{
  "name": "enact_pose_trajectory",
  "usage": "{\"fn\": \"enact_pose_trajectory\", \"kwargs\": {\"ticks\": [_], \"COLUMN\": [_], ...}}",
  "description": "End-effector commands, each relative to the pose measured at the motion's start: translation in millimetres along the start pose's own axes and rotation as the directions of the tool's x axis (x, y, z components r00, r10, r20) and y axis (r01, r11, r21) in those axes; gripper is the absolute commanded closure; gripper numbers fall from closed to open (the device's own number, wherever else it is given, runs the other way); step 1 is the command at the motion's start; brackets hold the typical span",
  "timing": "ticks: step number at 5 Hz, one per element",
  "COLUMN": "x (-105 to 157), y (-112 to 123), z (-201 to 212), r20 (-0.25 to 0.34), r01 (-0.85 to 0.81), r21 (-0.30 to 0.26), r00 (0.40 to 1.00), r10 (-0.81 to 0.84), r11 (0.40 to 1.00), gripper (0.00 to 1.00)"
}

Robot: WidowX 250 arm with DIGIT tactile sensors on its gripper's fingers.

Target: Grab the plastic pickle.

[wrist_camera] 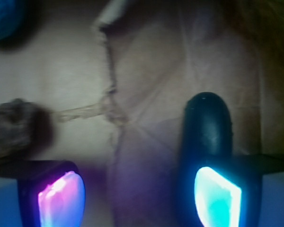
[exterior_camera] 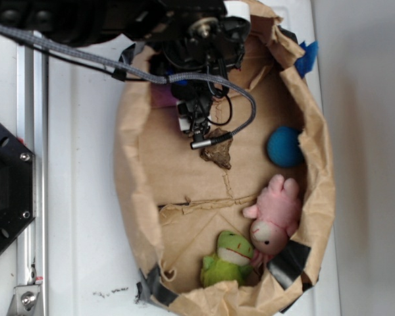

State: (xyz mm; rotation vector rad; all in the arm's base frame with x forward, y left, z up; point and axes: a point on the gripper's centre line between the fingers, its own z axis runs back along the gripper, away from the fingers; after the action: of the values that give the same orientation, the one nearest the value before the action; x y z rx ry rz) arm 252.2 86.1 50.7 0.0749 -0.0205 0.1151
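Observation:
The plastic pickle (wrist_camera: 207, 125) shows in the wrist view as a dark, glossy, round-ended shape lying on the brown paper, right in front of my right finger pad (wrist_camera: 217, 198). My gripper (wrist_camera: 139, 189) is open, and only bare paper lies between the pads. The pickle stands at the right finger's tip, not in the gap. In the exterior view the gripper (exterior_camera: 196, 131) hangs low over the upper part of the paper-lined basin, and the pickle is hidden under the arm.
A brown lumpy rock (exterior_camera: 217, 155) (wrist_camera: 14, 130) lies just beside the left finger. A blue ball (exterior_camera: 284, 146) (wrist_camera: 4, 16) rests against the basin's right wall (exterior_camera: 319, 171). A pink plush (exterior_camera: 276, 214) and a green plush frog (exterior_camera: 227, 257) sit at the near end.

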Motion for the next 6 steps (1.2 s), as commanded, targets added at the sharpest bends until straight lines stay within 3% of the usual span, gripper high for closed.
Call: {"fn": "enact_pose_trajectory", "kwargs": {"ticks": [1, 3, 5, 6], "x": [10.7, 5.2, 3.3, 3.6], "y": [13.0, 2.2, 5.5, 6.4], "z": [20.8, 30.9, 34.5, 26.9], "r20": [0.073, 0.044, 0.031, 0.004], "r01": [0.095, 0.197, 0.195, 0.186], "r21": [0.119, 0.094, 0.089, 0.111], "r00": [0.992, 0.978, 0.98, 0.982], "r10": [-0.104, -0.202, -0.198, -0.188], "r11": [0.988, 0.976, 0.977, 0.976], "gripper": [0.0, 0.0, 0.0, 0.0]}}
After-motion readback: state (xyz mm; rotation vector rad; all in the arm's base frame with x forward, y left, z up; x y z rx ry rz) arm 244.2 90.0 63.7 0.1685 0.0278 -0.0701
